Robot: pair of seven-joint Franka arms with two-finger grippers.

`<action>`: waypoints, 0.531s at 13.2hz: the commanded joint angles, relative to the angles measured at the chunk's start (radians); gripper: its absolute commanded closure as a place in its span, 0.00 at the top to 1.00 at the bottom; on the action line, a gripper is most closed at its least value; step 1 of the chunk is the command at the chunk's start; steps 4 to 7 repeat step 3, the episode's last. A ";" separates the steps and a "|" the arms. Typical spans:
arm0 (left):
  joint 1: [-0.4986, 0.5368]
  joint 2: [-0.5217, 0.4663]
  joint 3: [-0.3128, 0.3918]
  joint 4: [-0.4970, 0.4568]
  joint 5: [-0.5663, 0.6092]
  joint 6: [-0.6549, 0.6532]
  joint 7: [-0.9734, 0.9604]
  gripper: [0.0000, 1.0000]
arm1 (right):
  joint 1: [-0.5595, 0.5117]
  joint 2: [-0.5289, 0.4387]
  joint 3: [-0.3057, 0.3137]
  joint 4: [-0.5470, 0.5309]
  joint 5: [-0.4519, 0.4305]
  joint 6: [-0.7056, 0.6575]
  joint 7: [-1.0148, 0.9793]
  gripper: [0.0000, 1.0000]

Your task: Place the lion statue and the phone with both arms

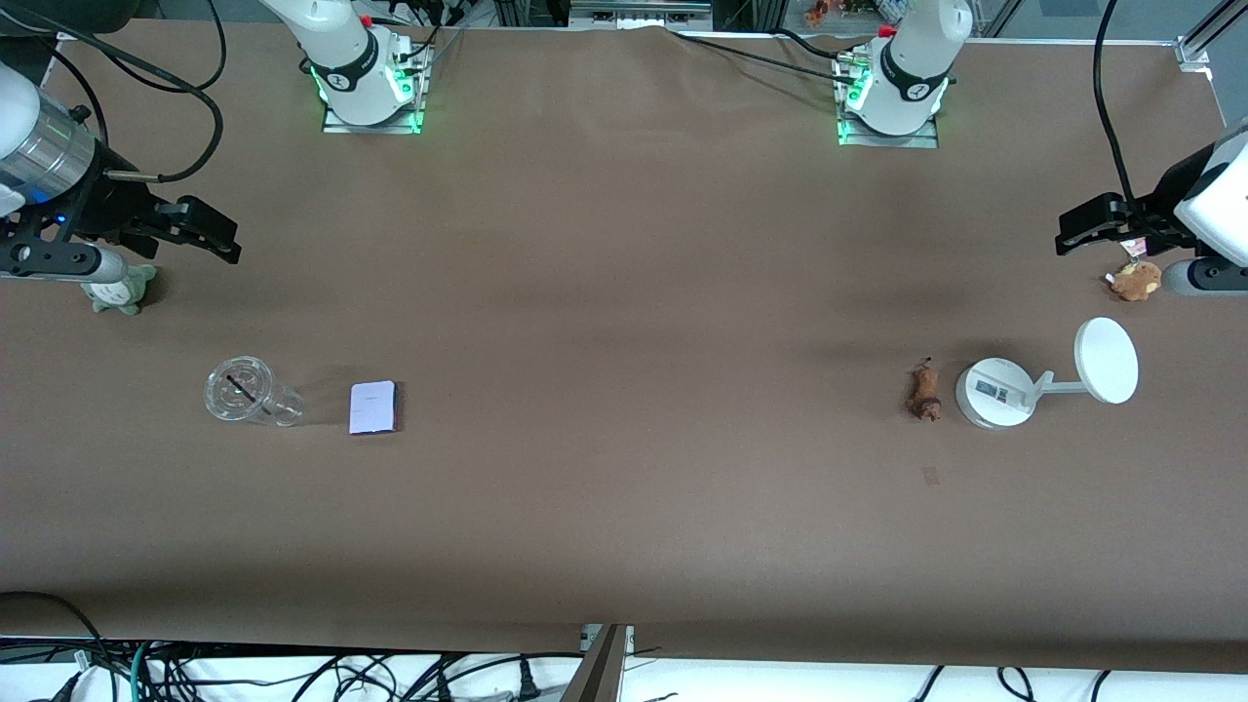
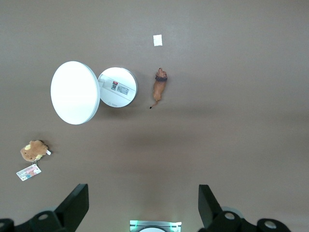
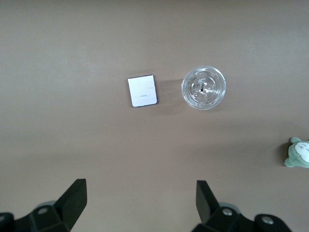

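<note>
My left tool [image 1: 1072, 237] hangs in the air over the left arm's end of the table [image 1: 624, 322], its fingers [image 2: 77, 200] spread wide with nothing between them. A small brown plush toy [image 1: 1135, 281] with a tag lies on the table well to the side of the spot under this tool. The lion statue [image 1: 923, 389] lies on the brown cloth well apart from my left tool, nearer to the front camera than the plush toy; it is stretched out, with its darker head end toward the front camera and its thin tail pointing toward the arms' bases. Just beside the lion statue, toward the left arm's end, stands a white stand [image 1: 994, 392] with a round base and a tilted white disc [image 1: 1107, 360].

My right tool [image 1: 200, 231] hangs over the right arm's end of the table, its fingers [image 3: 75, 198] also spread wide and holding nothing. A grey-green plush toy [image 1: 119, 290] sits on the table close under my right arm. The phone [image 1: 373, 407] lies flat on the cloth, well apart from my right tool and nearer to the front camera than the grey-green plush toy. A clear plastic cup [image 1: 249, 393] with a lid stands near the phone, toward the right arm's end.
</note>
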 commanded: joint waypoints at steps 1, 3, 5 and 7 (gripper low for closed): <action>0.003 0.003 0.003 0.023 -0.025 -0.019 0.003 1.00 | 0.000 0.013 0.007 0.025 -0.013 -0.021 0.009 1.00; 0.003 0.003 0.003 0.021 -0.025 -0.019 0.003 1.00 | 0.000 0.013 0.007 0.025 -0.016 -0.021 0.008 1.00; 0.003 0.003 0.003 0.021 -0.025 -0.019 0.003 1.00 | 0.000 0.013 0.007 0.025 -0.016 -0.021 0.008 1.00; 0.003 0.003 0.003 0.021 -0.025 -0.019 0.003 1.00 | 0.000 0.013 0.007 0.025 -0.016 -0.021 0.008 1.00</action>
